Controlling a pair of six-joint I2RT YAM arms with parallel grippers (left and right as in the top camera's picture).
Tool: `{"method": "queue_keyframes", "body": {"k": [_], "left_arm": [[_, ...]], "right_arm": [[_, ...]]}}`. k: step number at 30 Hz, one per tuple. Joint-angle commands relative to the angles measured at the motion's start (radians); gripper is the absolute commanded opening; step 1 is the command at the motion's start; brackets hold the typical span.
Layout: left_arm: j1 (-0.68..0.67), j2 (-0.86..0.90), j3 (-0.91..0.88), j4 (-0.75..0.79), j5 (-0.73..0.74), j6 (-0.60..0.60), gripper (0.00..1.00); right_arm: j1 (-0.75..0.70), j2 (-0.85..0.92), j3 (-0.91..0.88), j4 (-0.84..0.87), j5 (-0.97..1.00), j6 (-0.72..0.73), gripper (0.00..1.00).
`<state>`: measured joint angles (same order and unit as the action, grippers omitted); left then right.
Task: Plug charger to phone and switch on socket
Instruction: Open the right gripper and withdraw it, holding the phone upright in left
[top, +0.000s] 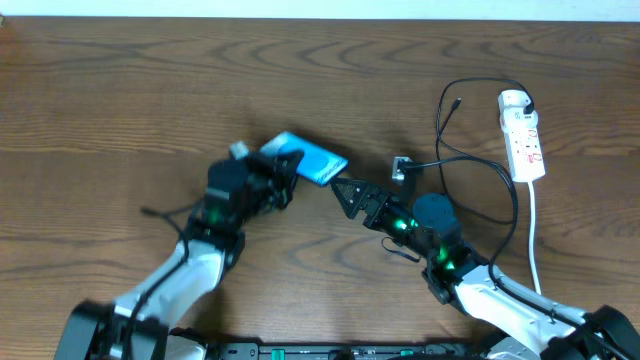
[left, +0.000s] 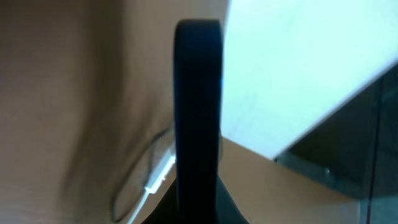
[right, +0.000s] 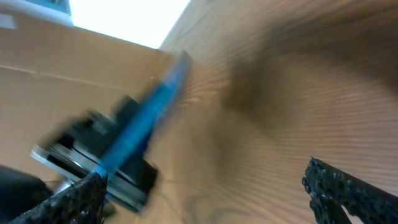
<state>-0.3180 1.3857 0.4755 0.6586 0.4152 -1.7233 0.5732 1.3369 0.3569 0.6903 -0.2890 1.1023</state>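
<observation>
Over wooden table (top: 100, 100), clamps slick, rigid phone (top: 315, 160) well left of the socket (top: 522, 135) in left gripper (top: 285, 170), spreads right gripper (top: 345, 190) empty, likely needs limp charger (top: 438, 140) beside the socket pinched near its tip.

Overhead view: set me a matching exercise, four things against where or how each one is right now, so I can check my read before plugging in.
Things:
1. phone
2. socket
3. charger
4. right gripper

States:
A. open and empty, just right of the phone
B. lying flat at the far right of the table
C. tilted, clamped in the left gripper
D. looping over the table left of the socket, tip free

Pairs: 1-C, 2-B, 3-D, 4-A
</observation>
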Motion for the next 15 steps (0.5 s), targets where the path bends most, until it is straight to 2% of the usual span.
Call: {"method": "queue_keyframes", "body": {"k": [1, 7, 11, 15], "left_arm": [[0.03, 0.111, 0.157, 0.006, 0.187, 0.058, 0.08], [0.073, 0.331, 0.303, 0.008, 0.507, 0.058, 0.08], [0.079, 0.382, 0.311, 0.008, 0.605, 0.058, 0.08], [0.079, 0.381, 0.311, 0.032, 0.689, 0.058, 0.08]], "right_arm": [[-0.025, -0.06, 0.016, -0.06, 0.041, -0.094, 0.99], [-0.042, -0.184, 0.132, -0.474, 0.191, -0.185, 0.99], [-0.044, -0.226, 0.33, -0.898, 0.385, -0.294, 0.99], [-0.045, -0.217, 0.512, -1.19, 0.547, -0.335, 0.99]]}}
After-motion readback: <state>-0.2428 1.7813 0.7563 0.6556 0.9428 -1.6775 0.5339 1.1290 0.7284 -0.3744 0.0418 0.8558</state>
